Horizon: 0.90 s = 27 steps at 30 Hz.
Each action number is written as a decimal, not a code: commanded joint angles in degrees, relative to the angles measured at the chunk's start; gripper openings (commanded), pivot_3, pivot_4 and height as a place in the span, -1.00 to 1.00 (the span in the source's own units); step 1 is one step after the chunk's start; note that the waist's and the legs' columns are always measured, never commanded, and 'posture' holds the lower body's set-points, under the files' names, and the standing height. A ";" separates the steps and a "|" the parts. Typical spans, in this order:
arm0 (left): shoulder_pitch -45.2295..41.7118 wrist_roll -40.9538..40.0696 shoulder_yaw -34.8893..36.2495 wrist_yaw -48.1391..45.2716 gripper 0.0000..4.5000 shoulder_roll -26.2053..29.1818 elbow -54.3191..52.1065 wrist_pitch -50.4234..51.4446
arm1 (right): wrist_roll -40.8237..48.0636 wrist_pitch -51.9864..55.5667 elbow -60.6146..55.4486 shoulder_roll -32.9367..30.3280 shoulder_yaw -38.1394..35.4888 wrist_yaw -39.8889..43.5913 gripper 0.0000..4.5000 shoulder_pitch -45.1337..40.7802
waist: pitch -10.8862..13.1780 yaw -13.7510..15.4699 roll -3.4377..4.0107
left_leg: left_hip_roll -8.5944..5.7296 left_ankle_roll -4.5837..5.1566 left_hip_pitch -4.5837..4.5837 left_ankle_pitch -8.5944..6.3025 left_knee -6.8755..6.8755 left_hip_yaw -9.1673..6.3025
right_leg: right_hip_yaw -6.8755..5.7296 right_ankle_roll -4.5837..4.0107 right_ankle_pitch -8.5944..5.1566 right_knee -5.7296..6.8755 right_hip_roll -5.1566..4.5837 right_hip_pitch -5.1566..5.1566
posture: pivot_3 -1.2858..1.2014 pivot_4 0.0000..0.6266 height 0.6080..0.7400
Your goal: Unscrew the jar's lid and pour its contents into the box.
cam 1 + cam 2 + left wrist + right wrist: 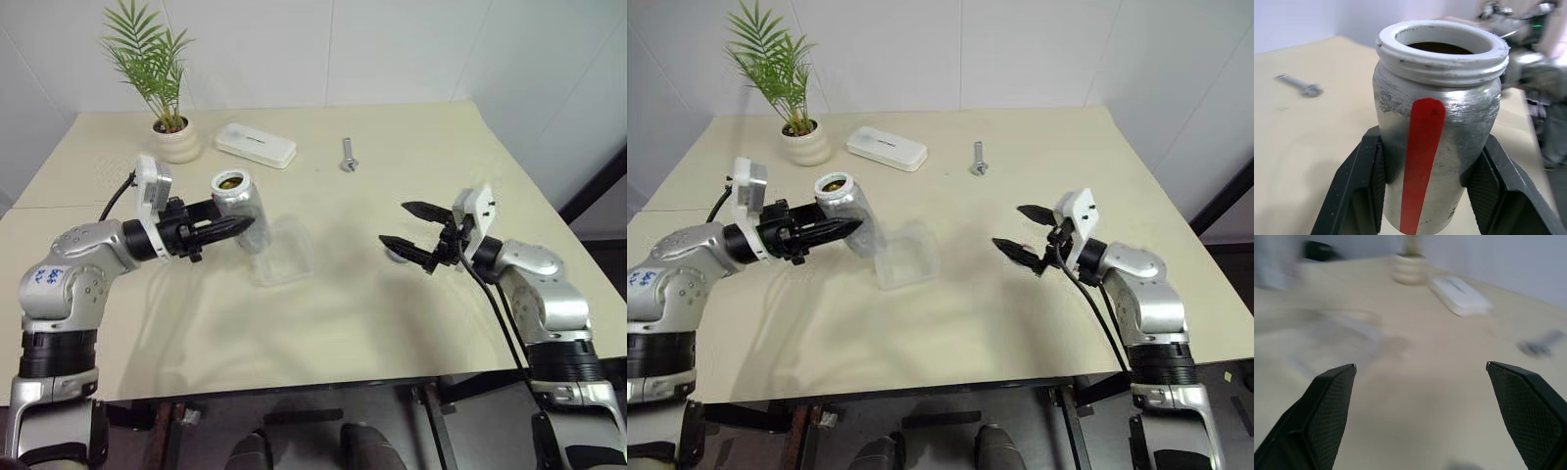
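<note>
My left gripper is shut on the silver jar, held above the table and tilted, its open white mouth up. Brown-gold contents show inside the mouth. The red strip on the jar's side faces the left wrist view, with a black finger on either side. The clear plastic box lies on the table just right of the jar. My right gripper stands wide open and empty over the table's right half. A small grey lid lies on the table under its lower finger, partly hidden.
A cream plant pot with a palm stands at the back left, a flat white case beside it. A metal wrench lies at the back middle. The table's front edge runs close below both arms.
</note>
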 commanded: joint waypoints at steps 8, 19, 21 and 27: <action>-7.25 16.63 -6.52 -1.17 -0.17 1.54 15.03 -17.84 | 4.96 10.88 -15.07 -2.12 2.97 0.49 0.99 1.90 | 0.00 0.79 -0.02 | -0.01 0.01 -0.09 -0.04 0.17 0.02 | 0.00 -0.03 -0.01 -0.05 -0.03 0.00 | 0.03 -0.52 1.00; -9.60 45.15 -15.51 24.73 -0.17 -1.01 13.36 -41.29 | 3.67 9.04 -12.94 -0.84 2.20 -1.86 0.99 3.77 | 0.01 1.55 -0.03 | -0.01 0.05 -0.13 -0.10 0.22 0.04 | 0.01 0.01 0.01 -0.09 -0.03 0.00 | 0.03 -0.52 1.00; -9.85 54.29 -17.98 33.73 -0.17 -0.66 12.92 -47.12 | 3.63 8.85 -12.42 -0.42 2.12 -2.43 0.99 3.90 | 0.01 1.56 -0.03 | -0.01 0.05 -0.14 -0.10 0.24 0.06 | 0.02 0.04 0.03 -0.09 -0.03 0.00 | 0.03 -0.52 1.00; -11.31 94.55 -32.25 67.64 -0.17 6.95 11.77 -56.68 | 3.10 8.27 -11.00 1.18 2.70 -3.57 0.99 3.79 | 0.01 1.38 -0.04 | -0.01 0.05 -0.10 -0.12 0.25 0.14 | 0.11 0.08 0.05 -0.08 -0.03 -0.01 | 0.03 -0.52 1.00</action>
